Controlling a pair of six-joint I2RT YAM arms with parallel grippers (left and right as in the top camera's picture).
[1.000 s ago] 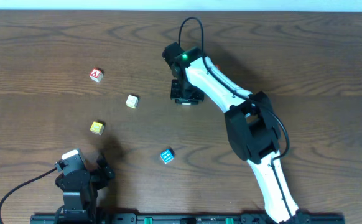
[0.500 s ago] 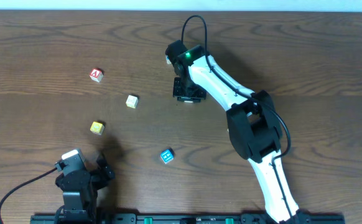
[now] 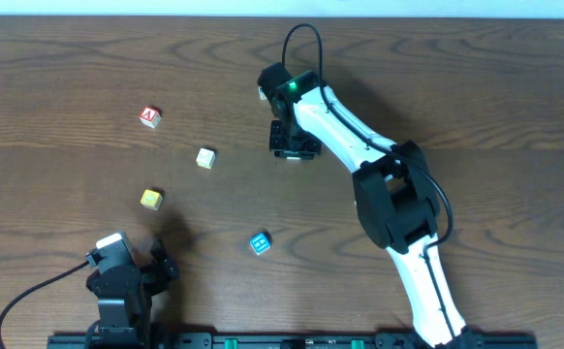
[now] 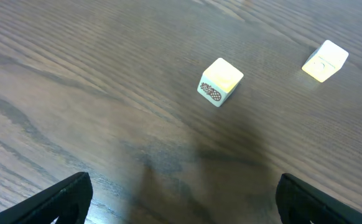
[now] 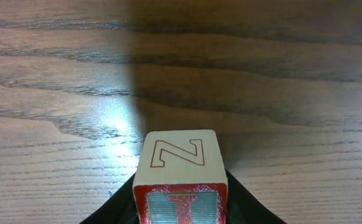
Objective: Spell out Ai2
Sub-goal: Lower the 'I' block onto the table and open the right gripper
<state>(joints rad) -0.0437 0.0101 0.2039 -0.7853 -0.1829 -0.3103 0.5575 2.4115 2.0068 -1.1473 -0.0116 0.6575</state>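
Observation:
My right gripper is opening around a wooden letter block, just above the table's far middle. The block has a red outlined Z or N on top and a red-framed I on the near face; in the overhead view the gripper hides it. A red A block lies at the far left. A blue block lies near the front middle. My left gripper is open and empty at the front left; only its finger tips show in the left wrist view.
A cream block and a yellow block lie between the A block and my left gripper. Both also show in the left wrist view, the yellow one nearer and the cream one at the far right.
My right gripper shifted slightly up and to the right in the overhead view with the block, then began to open. The left arm and the loose blocks have not moved.

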